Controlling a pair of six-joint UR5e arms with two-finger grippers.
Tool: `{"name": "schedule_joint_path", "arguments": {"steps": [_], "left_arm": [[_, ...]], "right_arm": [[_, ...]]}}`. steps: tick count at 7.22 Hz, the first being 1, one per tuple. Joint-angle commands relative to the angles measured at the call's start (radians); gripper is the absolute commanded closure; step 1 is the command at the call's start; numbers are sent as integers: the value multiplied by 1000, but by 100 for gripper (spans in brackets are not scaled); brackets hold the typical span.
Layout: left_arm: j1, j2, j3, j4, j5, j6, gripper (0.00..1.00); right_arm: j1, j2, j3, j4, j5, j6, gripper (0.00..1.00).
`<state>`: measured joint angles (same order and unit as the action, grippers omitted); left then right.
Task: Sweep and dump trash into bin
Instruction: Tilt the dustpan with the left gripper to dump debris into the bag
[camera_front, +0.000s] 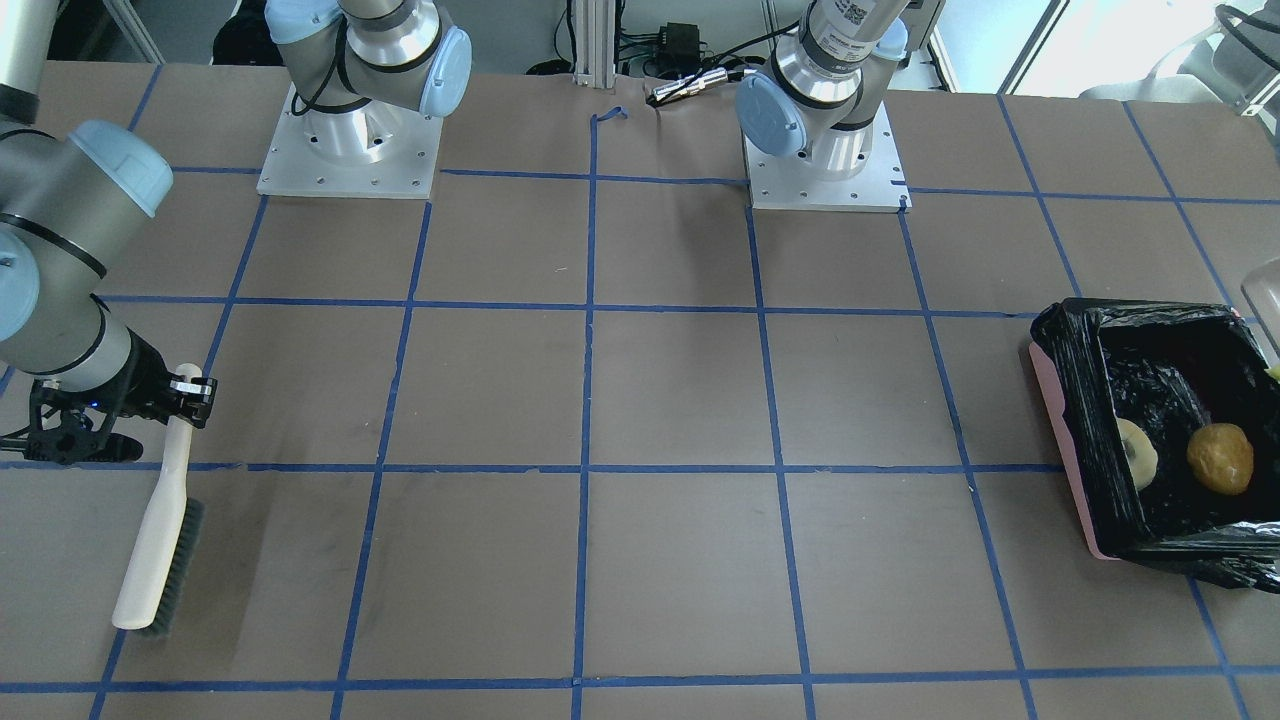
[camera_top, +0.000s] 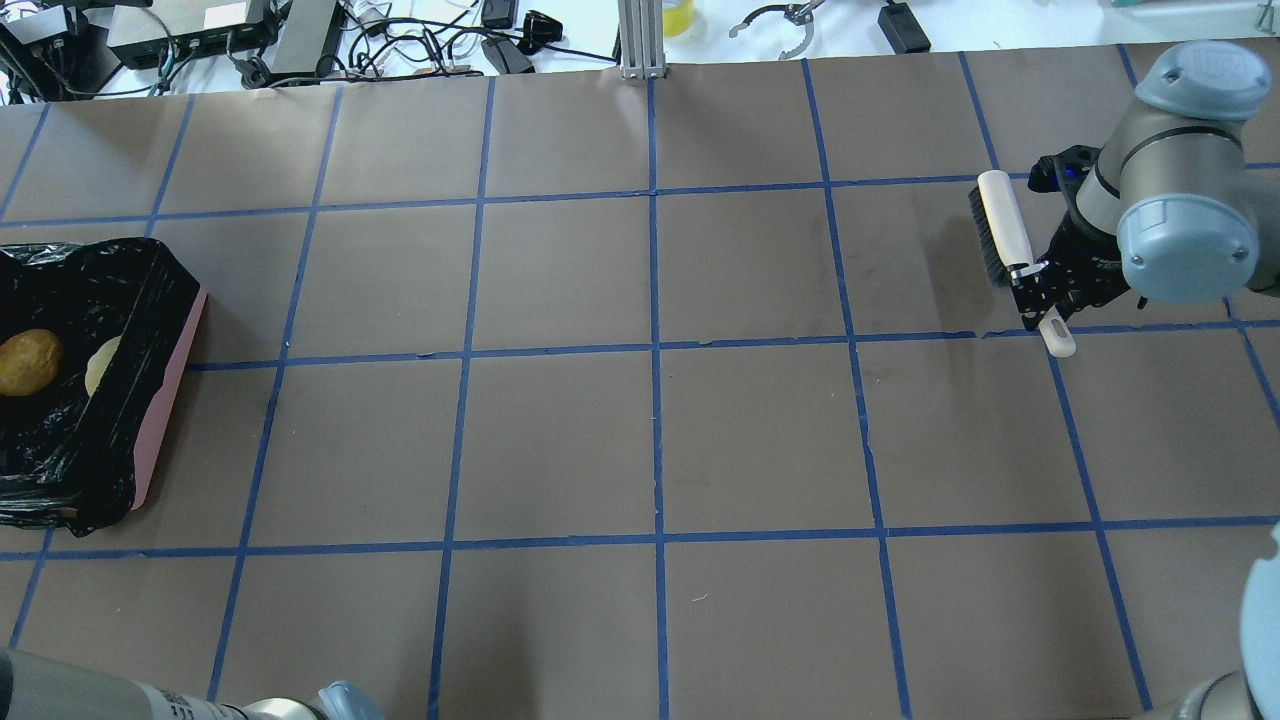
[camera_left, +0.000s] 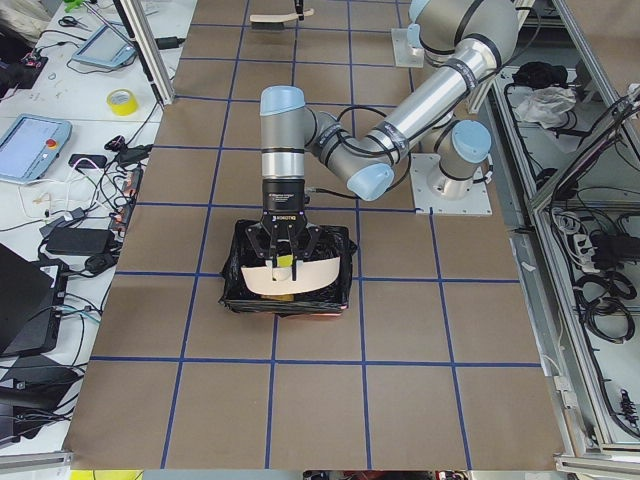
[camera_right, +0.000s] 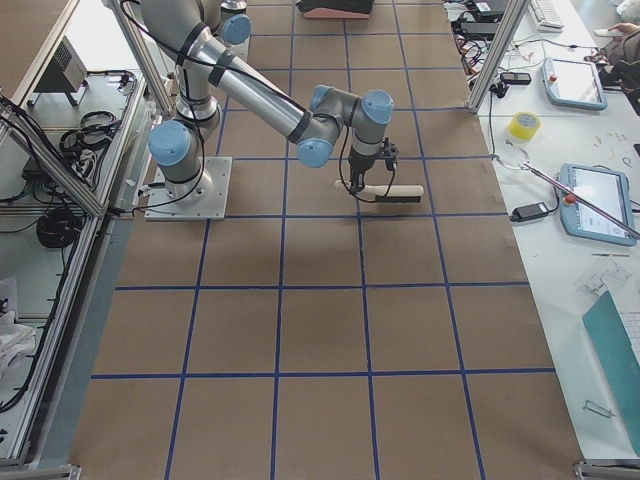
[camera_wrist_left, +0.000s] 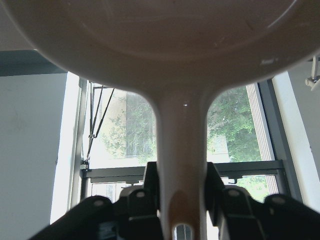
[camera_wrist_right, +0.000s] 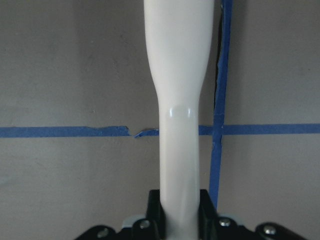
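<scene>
My left claw (camera_wrist_left: 182, 192) clamps translucent beige plastic dustpan (camera_left: 300, 275) by its handle, over pink rectangular black-bagged bin (camera_front: 1068, 450) | in bin: glossy orange-brown lump (camera_front: 1220, 457), pale cream crescent (camera_front: 1137, 453); yellow-green wedge (camera_front: 1272, 373) at its edge | my right claw (camera_wrist_right: 179, 207) grips cream long-handled brush (camera_top: 1003, 225), well apart.

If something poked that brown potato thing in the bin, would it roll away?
Probably it would roll a little: the potato-shaped lump looks rounded and glossy, so likely smooth. It shouldn't get far, since it sits in the crinkly black bag lining the bin, close beside the cream piece.
</scene>
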<state>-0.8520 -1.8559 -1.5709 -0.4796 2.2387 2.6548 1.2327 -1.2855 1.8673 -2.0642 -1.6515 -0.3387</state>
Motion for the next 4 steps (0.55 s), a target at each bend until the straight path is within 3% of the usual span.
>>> {"name": "schedule_joint_path", "arguments": {"steps": [1,3,4], "left_arm": [[-44,-55,-29,316,1,326,100],[-106,-68,-29,367,2,451,100],[-137,-66,-21,369,9,452,100]], "right_arm": [[-4,11,1,1,-4,-2,94],[-6,12,1,1,-2,-2,90],[-6,14,1,1,1,-2,72]]}}
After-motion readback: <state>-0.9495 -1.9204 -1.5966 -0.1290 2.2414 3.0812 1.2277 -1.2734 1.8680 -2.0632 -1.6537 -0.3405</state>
